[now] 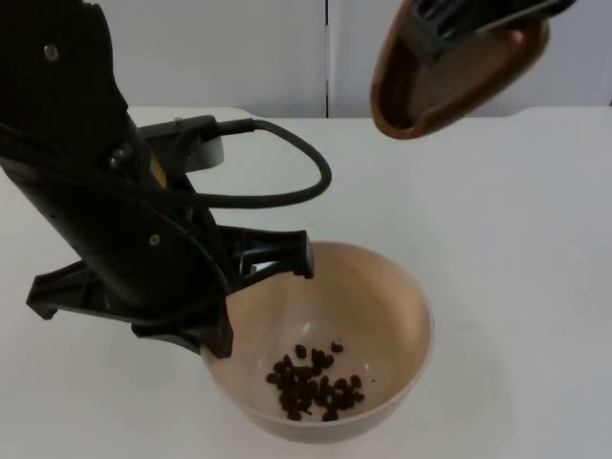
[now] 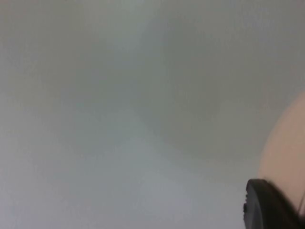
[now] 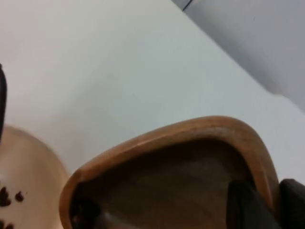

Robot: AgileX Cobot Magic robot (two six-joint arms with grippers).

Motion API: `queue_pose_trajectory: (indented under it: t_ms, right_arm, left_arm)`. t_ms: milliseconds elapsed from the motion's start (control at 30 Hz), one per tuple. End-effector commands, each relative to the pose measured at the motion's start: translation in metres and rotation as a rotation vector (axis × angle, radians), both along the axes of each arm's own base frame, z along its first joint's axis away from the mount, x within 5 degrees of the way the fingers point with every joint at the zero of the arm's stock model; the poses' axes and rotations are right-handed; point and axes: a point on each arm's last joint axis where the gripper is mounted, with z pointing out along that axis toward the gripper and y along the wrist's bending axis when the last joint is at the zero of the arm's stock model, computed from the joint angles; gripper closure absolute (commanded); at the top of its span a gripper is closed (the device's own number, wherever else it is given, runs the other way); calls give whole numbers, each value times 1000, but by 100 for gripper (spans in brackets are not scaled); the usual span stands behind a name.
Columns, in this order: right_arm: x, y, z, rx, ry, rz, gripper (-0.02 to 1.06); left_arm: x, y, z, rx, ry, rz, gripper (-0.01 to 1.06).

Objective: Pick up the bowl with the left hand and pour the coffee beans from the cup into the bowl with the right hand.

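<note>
Left end effector [image 1: 263,287] clamps the beige bowl [image 1: 382,306] at its 10 o'clock rim, coffee beans [image 1: 316,381] pooled inside. Right end effector [image 1: 469,24] holds the tipped wooden cup [image 1: 459,81] at the bowl's 1 o'clock, above the bench [image 1: 516,239]. Risk: stray beans could miss the bowl, since the mouth hangs beyond the rim.

Top view: fixed camera above the tabletop [image 1: 516,249], facing down and forward toward the grey partition wall [image 1: 220,48]; the left arm enters at picture left, the right end effector [image 1: 469,24] at upper right. Left wrist view: camera looking along the left end effector, very near the bowl [image 2: 288,148], whose rim it grazes, with white tabletop beyond. Right wrist view: camera close behind the cup [image 3: 186,167], looking over its rim to the tabletop and wall. Shared ground: the top and right wrist views both take in cup, bowl and coffee beans [image 1: 314,382]; all three include the bowl.
</note>
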Motion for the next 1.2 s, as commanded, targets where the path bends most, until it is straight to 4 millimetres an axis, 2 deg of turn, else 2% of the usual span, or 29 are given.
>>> queue_pose_trajectory:
  t_ms: [0, 367, 667, 1067, 1167]
  right_arm:
    - [4, -10, 4, 63, 69, -5, 104]
    - [19, -23, -1, 155, 216, -7, 104]
    - [39, -39, -8, 269, 293, -23, 104]
    - [65, -76, -43, 314, 323, -126, 104]
    - [71, -92, -65, 370, 332, -187, 104]
  left_arm:
    - [-2, -1, 1, -6, 2, -1, 105]
    - [-2, -1, 1, 1, 3, -6, 105]
    - [0, 0, 1, 13, -14, -19, 105]
    - [4, 3, 1, 59, -82, -114, 105]
    - [5, 2, 2, 45, -100, -106, 105]
